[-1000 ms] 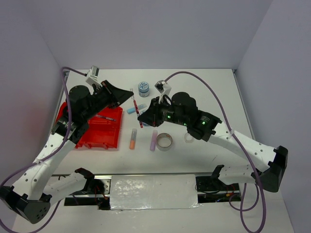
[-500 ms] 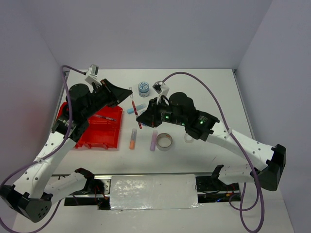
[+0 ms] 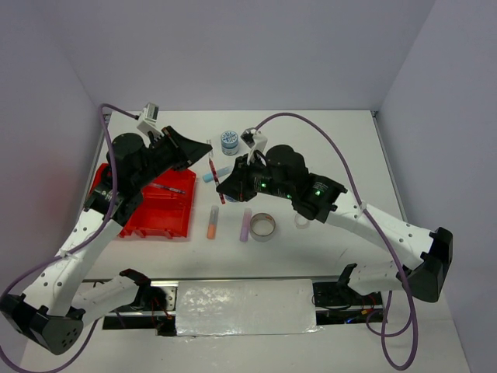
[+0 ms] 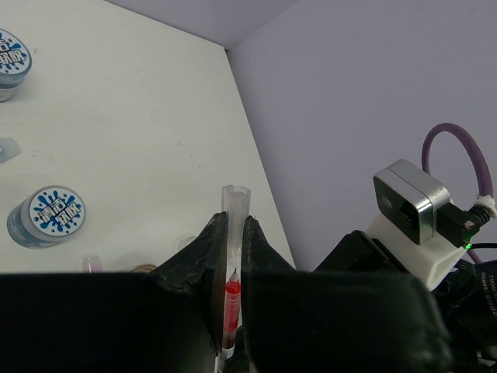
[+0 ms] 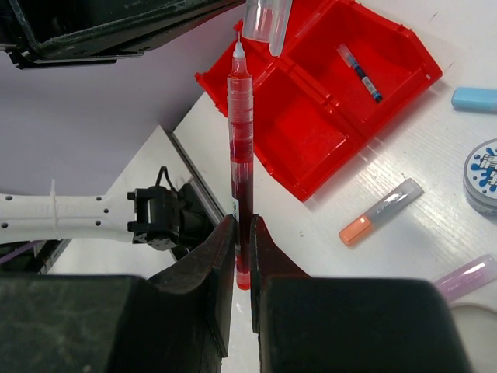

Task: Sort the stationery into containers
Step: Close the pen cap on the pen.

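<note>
A red pen [image 3: 217, 174] hangs in the air between the two arms, above the table. My right gripper [image 5: 242, 221] is shut on its lower barrel [image 5: 240, 132]. My left gripper [image 4: 234, 221] is shut on the pen's clear cap [image 4: 234, 203], seen in the right wrist view as the cap [image 5: 264, 19] right by the pen's tip. Whether the tip is inside the cap I cannot tell. In the top view my left gripper [image 3: 206, 149] and right gripper [image 3: 224, 189] face each other. The red tray [image 3: 151, 221] lies at the left with a teal pen [image 3: 172, 188] in it.
On the table lie a light-blue stick [image 3: 208, 177], an orange stick [image 3: 211, 223], a lilac stick [image 3: 245, 224], a grey tape ring [image 3: 262, 226] and a clear tape ring [image 3: 302, 221]. A blue-patterned tub [image 3: 230, 141] stands farther back; the left wrist view shows two tubs [image 4: 46, 216] [image 4: 9, 53].
My right arm has crept slightly left and away from its base, carrying the red pen closer to the left gripper. The left arm has barely moved.
</note>
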Robot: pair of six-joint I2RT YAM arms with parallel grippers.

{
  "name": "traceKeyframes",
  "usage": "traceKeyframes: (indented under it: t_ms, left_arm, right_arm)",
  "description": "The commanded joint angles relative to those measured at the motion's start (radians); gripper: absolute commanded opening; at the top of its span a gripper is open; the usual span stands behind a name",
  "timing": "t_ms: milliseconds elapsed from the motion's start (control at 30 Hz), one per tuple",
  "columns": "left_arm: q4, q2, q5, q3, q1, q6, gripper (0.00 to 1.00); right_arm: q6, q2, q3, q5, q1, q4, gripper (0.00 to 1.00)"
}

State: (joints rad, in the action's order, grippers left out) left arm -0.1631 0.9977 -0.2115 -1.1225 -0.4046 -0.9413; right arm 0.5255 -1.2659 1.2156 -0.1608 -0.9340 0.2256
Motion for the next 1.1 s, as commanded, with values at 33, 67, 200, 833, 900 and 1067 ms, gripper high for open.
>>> traceKeyframes:
  t_ms: [33,67,200,833,900,1067]
  left_arm:
    - [0.030,-0.007,-0.008,-0.037,0.013,0.033,0.00]
    - [0.030,-0.007,-0.006,-0.037,0.016,0.033,0.00]
    - [0.027,0.010,-0.017,-0.043,0.029,0.026,0.00]
    - [0.039,0.022,-0.039,-0.053,0.046,0.027,0.00]
    - [0.037,0.022,-0.040,-0.051,0.047,0.030,0.00]
    - [0.048,0.025,-0.052,-0.040,0.049,0.027,0.00]
  right_arm:
    - [-0.021,-0.003,0.045,0.024,-0.009,-0.017,0.00]
    - [-0.022,-0.004,0.048,0.023,-0.008,-0.014,0.00]
    - [-0.035,-0.015,0.062,0.006,-0.008,0.004,0.00]
    - [-0.047,-0.024,0.062,0.007,0.035,0.023,0.00]
    - [-0.053,-0.027,0.073,0.003,0.040,0.026,0.00]
    - [-0.056,-0.039,0.084,-0.005,0.038,0.026,0.00]
